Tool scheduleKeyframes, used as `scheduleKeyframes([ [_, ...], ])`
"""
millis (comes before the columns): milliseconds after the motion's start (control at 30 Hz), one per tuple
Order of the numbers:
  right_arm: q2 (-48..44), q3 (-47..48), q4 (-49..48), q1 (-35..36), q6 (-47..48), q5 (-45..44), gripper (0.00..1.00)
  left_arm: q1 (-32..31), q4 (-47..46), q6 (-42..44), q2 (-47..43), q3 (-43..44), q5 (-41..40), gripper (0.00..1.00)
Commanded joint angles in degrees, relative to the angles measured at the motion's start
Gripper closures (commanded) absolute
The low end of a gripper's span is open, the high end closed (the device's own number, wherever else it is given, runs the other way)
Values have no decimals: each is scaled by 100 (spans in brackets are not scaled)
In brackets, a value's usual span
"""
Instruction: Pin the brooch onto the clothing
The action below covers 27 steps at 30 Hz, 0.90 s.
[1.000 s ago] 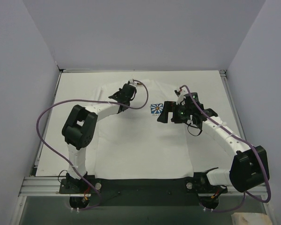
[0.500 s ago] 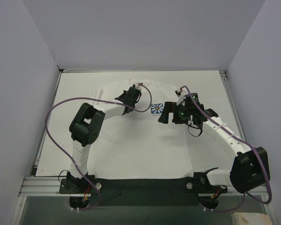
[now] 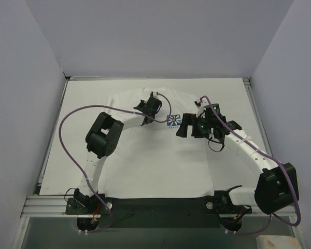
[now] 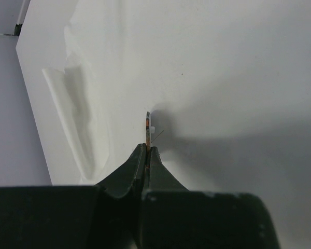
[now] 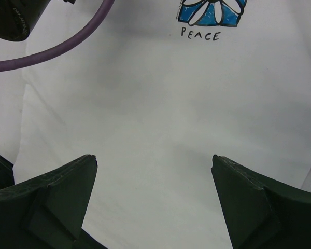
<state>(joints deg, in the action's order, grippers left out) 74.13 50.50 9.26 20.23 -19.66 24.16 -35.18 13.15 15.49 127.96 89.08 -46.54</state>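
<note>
The clothing, a white T-shirt (image 3: 155, 155), lies flat on the table with its blue daisy print (image 3: 172, 121) near the middle. In the left wrist view my left gripper (image 4: 147, 148) is shut on the brooch (image 4: 147, 127), seen edge-on as a thin brown-orange sliver sticking up from the jaw tips, with a fine pin beside it, over white cloth (image 4: 223, 78). In the top view that gripper (image 3: 154, 104) sits near the collar. My right gripper (image 5: 154, 161) stands open just below the print (image 5: 212, 13), nothing between its fingers; from above it (image 3: 182, 127) is right of the print.
A purple cable (image 5: 57, 49) from the left arm crosses the right wrist view's upper left. A fold of the shirt (image 4: 72, 119) rises at the left of the left wrist view. Grey walls (image 3: 155, 36) close in the table on three sides.
My left arm has swung to the right, its gripper moving only a little. The right arm has hardly moved.
</note>
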Motion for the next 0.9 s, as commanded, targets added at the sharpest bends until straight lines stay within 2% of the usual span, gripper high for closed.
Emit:
scheduleKeyframes([
  [0, -127, -14, 129, -45, 59, -96, 1, -76, 469, -344, 308, 486, -127, 100],
  [467, -294, -154, 129, -177, 59, -149, 1, -472, 1752, -959, 1397, 1709, -917, 100],
  [867, -381, -260, 111, -230, 50, -157, 1, -710, 1893, -1223, 1135, 2140, -198, 100],
])
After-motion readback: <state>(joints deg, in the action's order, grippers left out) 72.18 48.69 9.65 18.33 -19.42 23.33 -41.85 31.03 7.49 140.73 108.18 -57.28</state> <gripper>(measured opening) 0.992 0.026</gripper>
